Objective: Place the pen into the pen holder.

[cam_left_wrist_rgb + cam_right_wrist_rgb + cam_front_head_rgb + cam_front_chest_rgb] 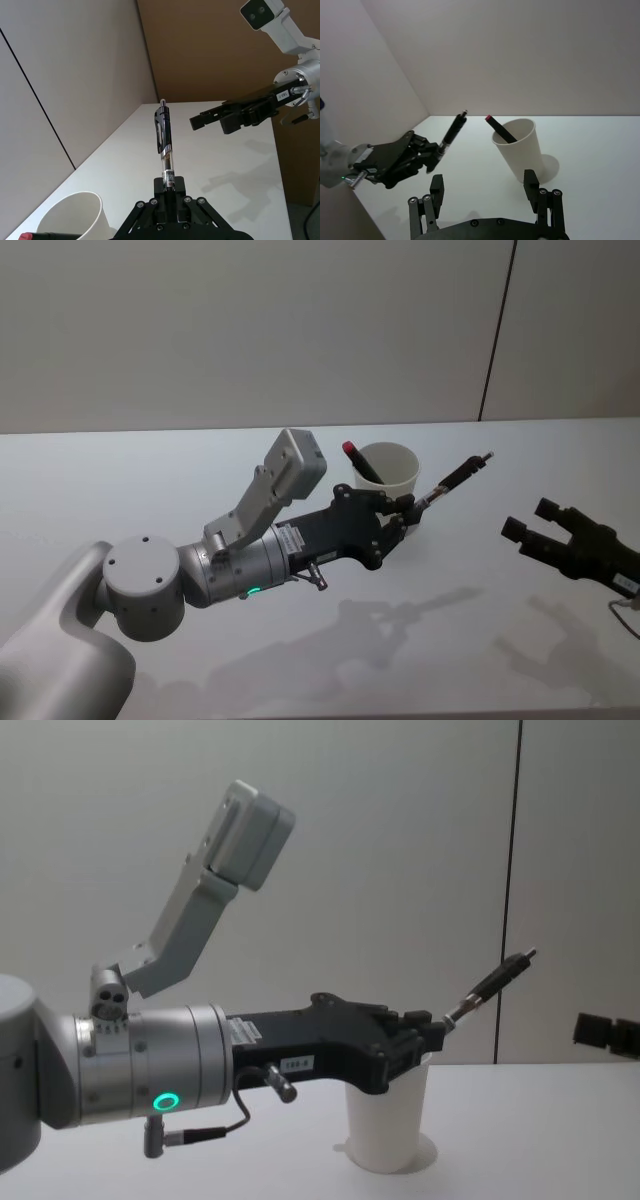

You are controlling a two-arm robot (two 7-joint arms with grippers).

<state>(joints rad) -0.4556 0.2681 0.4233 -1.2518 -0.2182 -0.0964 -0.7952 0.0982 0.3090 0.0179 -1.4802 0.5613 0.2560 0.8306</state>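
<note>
Left pincer [408, 508] clamped on pen [458, 477], just beside cup [393, 468] near far edge of table [180, 465]; pen axis tilts up, rightward, away from rim. Right pincer [528, 517] wide, idle toward right edge.

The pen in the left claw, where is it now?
In the head view the pen is near the centre, its lower end gripped by the left claw, slanting up and to the right, just right of the pen holder.
</note>
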